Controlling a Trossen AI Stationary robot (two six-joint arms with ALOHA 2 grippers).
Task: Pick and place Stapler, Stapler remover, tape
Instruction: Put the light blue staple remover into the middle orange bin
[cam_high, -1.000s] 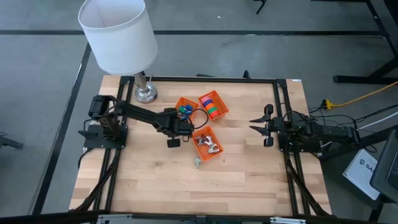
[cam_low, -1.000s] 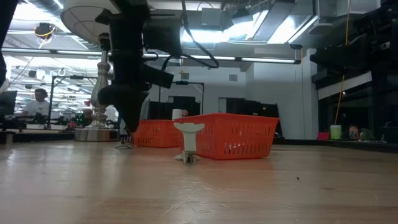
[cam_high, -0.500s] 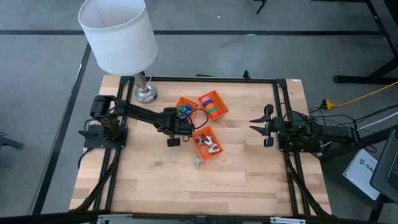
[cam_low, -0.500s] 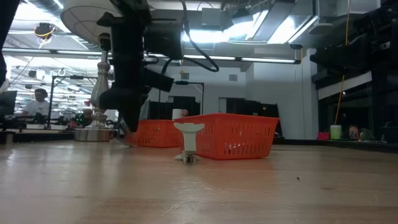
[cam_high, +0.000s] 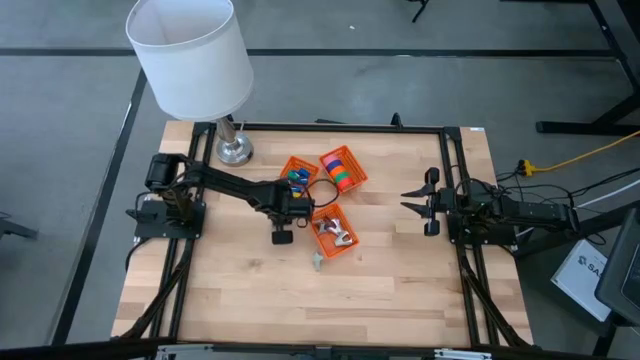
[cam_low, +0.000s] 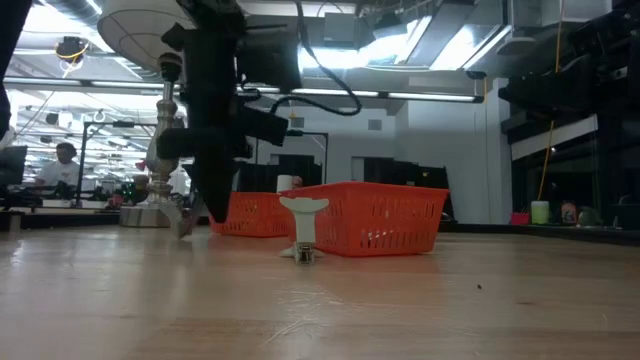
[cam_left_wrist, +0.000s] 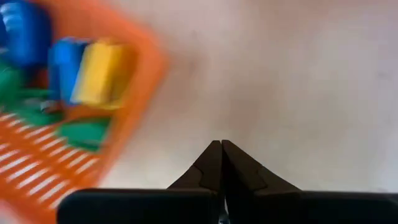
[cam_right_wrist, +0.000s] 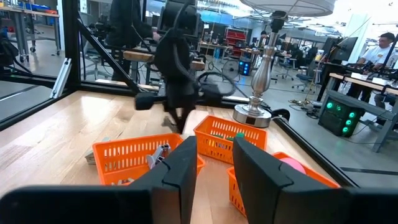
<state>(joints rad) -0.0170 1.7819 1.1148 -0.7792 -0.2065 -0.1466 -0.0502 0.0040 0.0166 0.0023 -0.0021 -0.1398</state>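
Observation:
My left gripper (cam_high: 283, 228) points down at bare table between the basket of blue, yellow and green pieces (cam_high: 297, 177) and the basket of silvery metal pieces (cam_high: 333, 230). Its fingers are shut on nothing (cam_left_wrist: 221, 144), with the tips just above the table in the low view (cam_low: 186, 226). The tape rolls (cam_high: 340, 170), pink, orange, green and red, lie in the third orange basket. A small whitish piece (cam_high: 317, 262) stands on the table on its base, just near of the metal-pieces basket (cam_low: 303, 228). My right gripper (cam_high: 412, 203) waits open at the table's right (cam_right_wrist: 214, 168).
A lamp with a white shade (cam_high: 190, 50) stands on its silver base (cam_high: 235, 150) at the far left corner. The three orange baskets cluster at mid-table. Bare wood (cam_high: 250, 290) lies toward the near edge. People and benches show in the room beyond.
My left gripper has moved a little toward the table's near edge, away from the basket of blue and yellow pieces, staying low over the wood. The baskets and the whitish piece have kept their places.

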